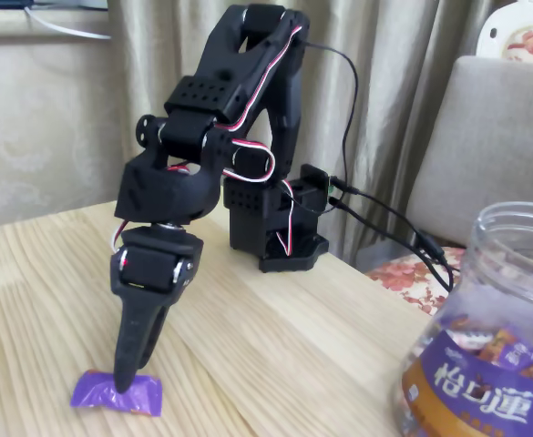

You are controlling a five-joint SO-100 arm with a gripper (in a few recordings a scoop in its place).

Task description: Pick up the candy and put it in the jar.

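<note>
The candy (117, 394) lies flat on the worktop (275, 337), near the front edge of the fixed view and well to the left of the jar (485, 337), its purple wrapper spread out on both sides of the jaws (123, 387). The jaws point straight down and their tips meet the wrapper near its middle; from this side they read as one narrow black wedge, so I cannot tell how far apart they stand or whether they have pinched the candy yet. The step in hand looks like the grasp. To do it well, the tips should straddle the candy's short width at its middle, not a crimped end, and press lightly onto the wood before they close, since so thin a sweet slips out easily. The lift should then go straight up and high enough to clear the jar's rim, because the jar is tall and its mouth wide. The arm's base (280, 232) stands behind the candy, between it and the jar, with cables (394, 223) trailing toward the jar; the carry should pass above them.
</note>
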